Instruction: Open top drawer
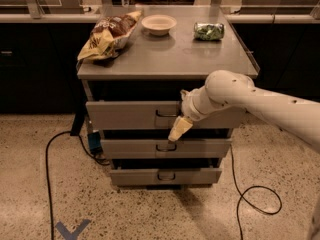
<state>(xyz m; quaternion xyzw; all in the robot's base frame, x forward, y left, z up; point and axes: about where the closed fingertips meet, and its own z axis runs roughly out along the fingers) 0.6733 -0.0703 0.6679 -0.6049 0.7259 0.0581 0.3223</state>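
Presently, the top drawer [125, 115] is seen directly beneath the tabletop [170, 59], its front appearing shut or very nearly so, with the small dark handle [165, 114] at its centre. The gripper [179, 129] is positioned just right of and slightly below that handle, its pale tip angled down towards the gap above the middle drawer [130, 148]. The gripper is spread fully open.

For the step to be done well, the tip is judged to need raising and shifting a little left, so that the wire handle is caught and not the drawer's lower edge. Once the handle is engaged, a straight pull away from the cabinet is advised, kept level with the drawer's slide, so that the drawer is not jammed sideways. A slow pull is preferred, since the chip bag [107, 34], bowl [158, 23] and green can [209, 31] on the tabletop could be shaken if the cabinet is jerked.
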